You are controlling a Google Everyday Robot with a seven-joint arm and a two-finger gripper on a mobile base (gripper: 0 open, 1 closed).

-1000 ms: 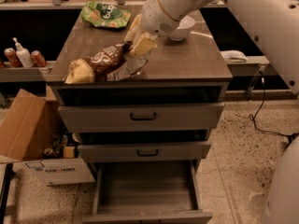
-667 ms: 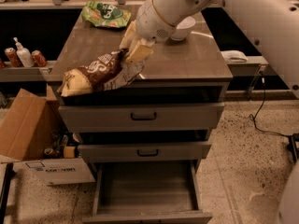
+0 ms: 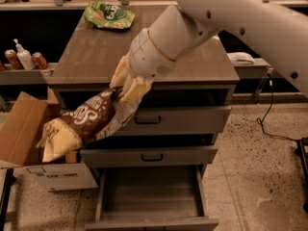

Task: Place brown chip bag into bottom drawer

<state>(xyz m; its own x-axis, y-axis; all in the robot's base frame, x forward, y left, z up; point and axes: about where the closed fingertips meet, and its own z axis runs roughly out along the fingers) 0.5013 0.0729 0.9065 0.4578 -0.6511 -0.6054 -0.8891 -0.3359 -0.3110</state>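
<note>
The brown chip bag [image 3: 84, 121] hangs in the air in front of the cabinet's upper drawers, tilted down to the left, its yellow end lowest. My gripper [image 3: 126, 91] is shut on the bag's upper right end, just in front of the cabinet's front edge. The white arm reaches in from the upper right. The bottom drawer [image 3: 151, 220] is pulled open below, its plain interior showing nothing inside. The bag is above and to the left of the drawer opening.
A green chip bag [image 3: 109, 15] lies at the back of the cabinet top [image 3: 91, 57]. Two upper drawers [image 3: 173, 119] with dark handles are slightly open. A cardboard box [image 3: 33, 143] stands on the floor at left. Cans and a bottle [image 3: 23, 57] sit on a left shelf.
The gripper has carried the brown bag off the cabinet top, forward and down, so that it hangs in front of the upper drawers. The view has not shifted.
</note>
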